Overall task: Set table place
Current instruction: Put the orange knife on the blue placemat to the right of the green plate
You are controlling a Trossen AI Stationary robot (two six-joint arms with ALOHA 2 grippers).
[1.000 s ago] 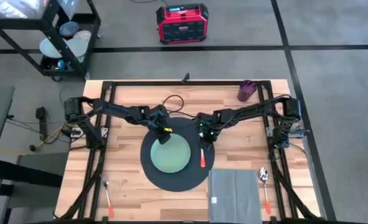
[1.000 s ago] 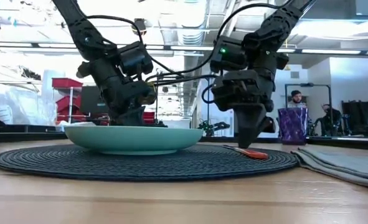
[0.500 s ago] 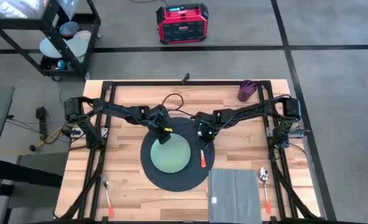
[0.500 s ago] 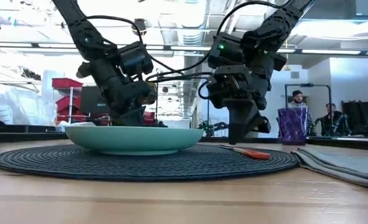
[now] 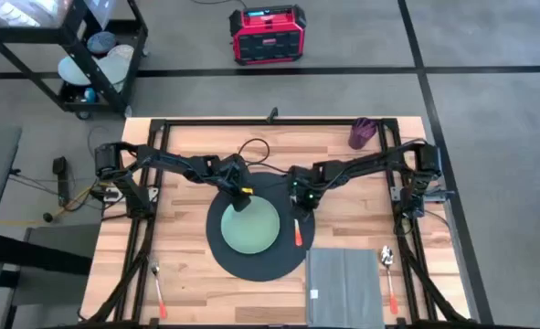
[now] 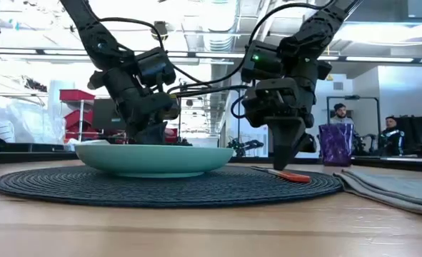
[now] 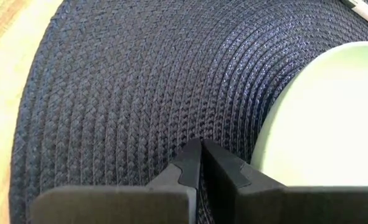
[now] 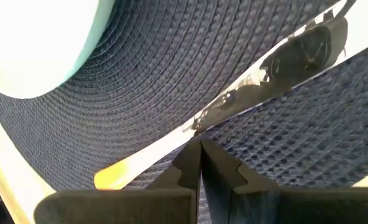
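On the table (image 5: pixel 183 274), a grey napkin (image 5: pixel 344 285) lies just beside the mat (image 5: pixel 292 260); spoons (image 5: pixel 387 259) sit near both front corners, a purple cup (image 5: pixel 361 133) at the back. The mat — round, dark, woven — lies mid-table under a pale green plate (image 5: pixel 249 226). An orange-handled utensil (image 5: pixel 298 230) rests on its right edge. The left gripper (image 7: pixel 201 149) and right gripper (image 8: pixel 200 148) hover low — fingers pressed together, empty.

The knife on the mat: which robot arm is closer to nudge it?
Right. Its end effector hangs just over the knife on the mat; the left end effector sits at the plate's far edge.
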